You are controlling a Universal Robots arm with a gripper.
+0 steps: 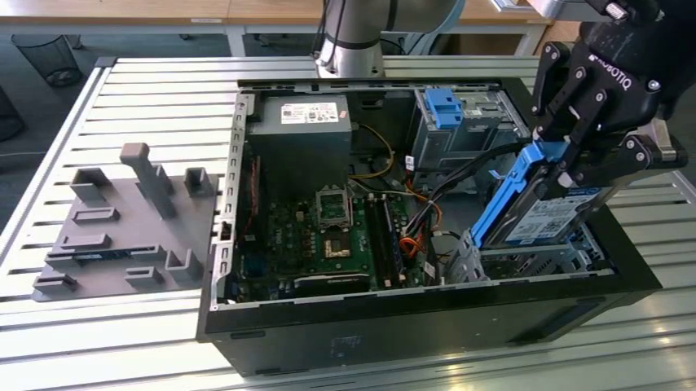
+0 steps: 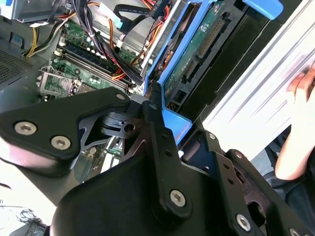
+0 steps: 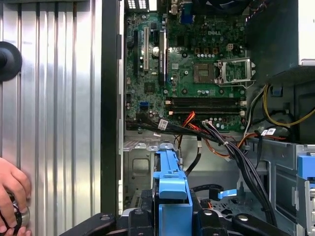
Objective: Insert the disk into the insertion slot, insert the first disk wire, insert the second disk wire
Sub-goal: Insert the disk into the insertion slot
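We cannot see the lower end of the disk [image 1: 542,216] behind the metal cage [image 1: 539,261], and the gripper [image 1: 576,167] covers part of its blue frame. The exterior view's edge cuts off the gripper's body. A hand [image 3: 11,194], cut by the first wrist view's edge, holds something small we cannot name

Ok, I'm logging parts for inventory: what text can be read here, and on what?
White label on the disk: too small to read.
White label on the power supply: too small to read.
Gripper housing: white maker's mark only, not quoted.
Motherboard: maker's mark only; other print too small.
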